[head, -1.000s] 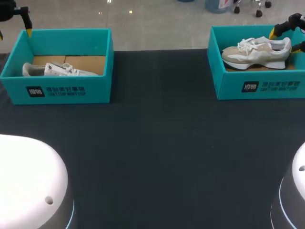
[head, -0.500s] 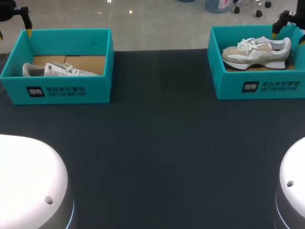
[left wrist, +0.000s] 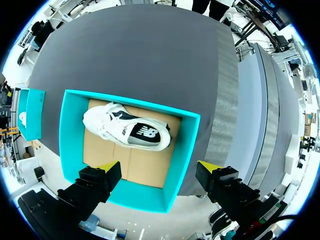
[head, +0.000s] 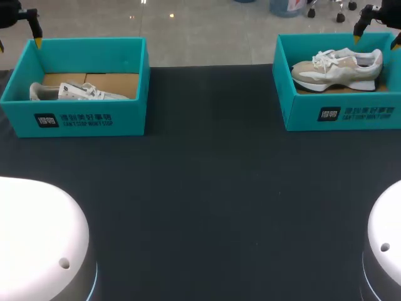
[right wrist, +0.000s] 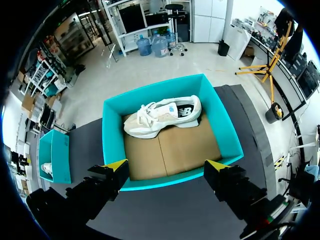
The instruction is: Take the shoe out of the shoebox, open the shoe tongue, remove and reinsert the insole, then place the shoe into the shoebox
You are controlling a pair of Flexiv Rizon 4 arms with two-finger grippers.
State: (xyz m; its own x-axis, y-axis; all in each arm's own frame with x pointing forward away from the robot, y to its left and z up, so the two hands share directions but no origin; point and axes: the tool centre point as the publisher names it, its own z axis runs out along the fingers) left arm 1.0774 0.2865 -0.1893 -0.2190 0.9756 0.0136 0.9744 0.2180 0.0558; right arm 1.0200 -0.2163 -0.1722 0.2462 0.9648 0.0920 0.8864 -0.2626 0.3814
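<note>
Two teal shoeboxes stand at the table's far corners. The left shoebox [head: 75, 119] [left wrist: 70, 135] holds a white sneaker with dark marks [head: 78, 92] [left wrist: 127, 132], standing upright on its sole. In the right shoebox [head: 338, 113] [right wrist: 112, 140] a white and beige sneaker [head: 338, 68] [right wrist: 162, 115] lies along the far wall. My left gripper [head: 19, 42] [left wrist: 159, 167] hangs open high above the left box's far corner, holding nothing. My right gripper [head: 376, 39] [right wrist: 167, 165] is open above the right box's far edge, past the shoe's heel, and it is empty.
Black cloth covers the table [head: 207, 188] between the boxes. The white rounded arm bases [head: 37, 238] [head: 385, 251] sit at the near left and near right corners. The right wrist view also catches the left shoebox [right wrist: 55, 155] off to the side.
My right gripper has sunk a little and moved high over the right box's far edge. The left arm, both shoes and both boxes have kept still.
</note>
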